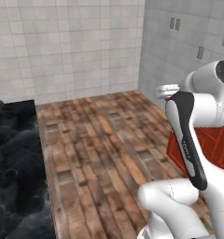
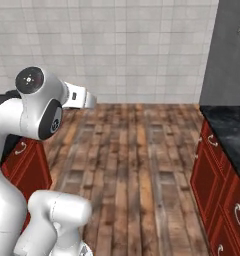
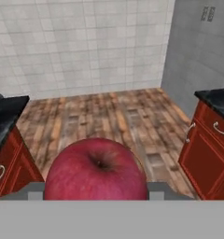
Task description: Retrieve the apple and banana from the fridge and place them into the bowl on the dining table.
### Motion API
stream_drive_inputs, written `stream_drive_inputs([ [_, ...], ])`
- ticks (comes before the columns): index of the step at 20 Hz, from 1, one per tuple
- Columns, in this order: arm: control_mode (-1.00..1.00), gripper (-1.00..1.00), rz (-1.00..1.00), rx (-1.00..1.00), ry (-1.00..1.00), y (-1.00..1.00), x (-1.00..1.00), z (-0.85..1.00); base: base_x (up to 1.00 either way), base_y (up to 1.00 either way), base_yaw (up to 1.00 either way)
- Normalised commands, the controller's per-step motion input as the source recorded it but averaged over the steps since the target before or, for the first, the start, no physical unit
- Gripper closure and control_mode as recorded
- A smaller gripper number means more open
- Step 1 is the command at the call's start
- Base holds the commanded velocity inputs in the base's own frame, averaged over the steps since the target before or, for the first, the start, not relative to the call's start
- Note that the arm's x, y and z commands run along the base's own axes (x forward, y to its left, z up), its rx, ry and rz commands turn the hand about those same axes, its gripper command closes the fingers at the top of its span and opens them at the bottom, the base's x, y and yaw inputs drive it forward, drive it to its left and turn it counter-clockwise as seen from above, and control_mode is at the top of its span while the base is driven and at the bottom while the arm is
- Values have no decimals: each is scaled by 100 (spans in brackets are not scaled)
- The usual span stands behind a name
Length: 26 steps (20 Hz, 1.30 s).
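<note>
on the hand view i have the apple (image 3: 96, 169) right at the bottom of the picture, big and red, stem dimple facing the lens, sitting between the grey finger parts on either side of it; the gripper (image 3: 96, 193) is clenched around it, jaws standing wide because the fruit fills them. beyond it i see the wooden floor (image 3: 109, 116) running to a white tiled wall (image 3: 81, 42), a red cabinet (image 3: 207, 149) with a black top on the right and another red cabinet (image 3: 9, 163) on the left.

the left base view gives me what the hand view does not: the white arm (image 1: 188, 135) rising from the lower right, and a stretch of black white-veined marble, the dining table (image 1: 13, 168), along the left edge (no bowl on the part i can see). a red panel sits behind the arm.

the right base view adds the black-topped red counter (image 2: 222, 170) on the right, with curved handles, and a dark grey panel (image 2: 227, 50) above it.
</note>
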Motion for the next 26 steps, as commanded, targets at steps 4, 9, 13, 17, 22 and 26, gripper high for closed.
stream_drive_inputs([
  [4,100,100,0,0,0,0,0,0,100,-16,16],
  [9,100,100,0,0,0,0,0,0,100,0,32],
  [13,100,100,0,0,0,0,0,0,100,-22,26],
  [17,100,100,0,0,0,0,0,0,100,-52,20],
  [22,100,100,0,0,0,0,0,0,100,-45,24],
  [26,100,100,0,0,0,0,0,0,100,-19,23],
])
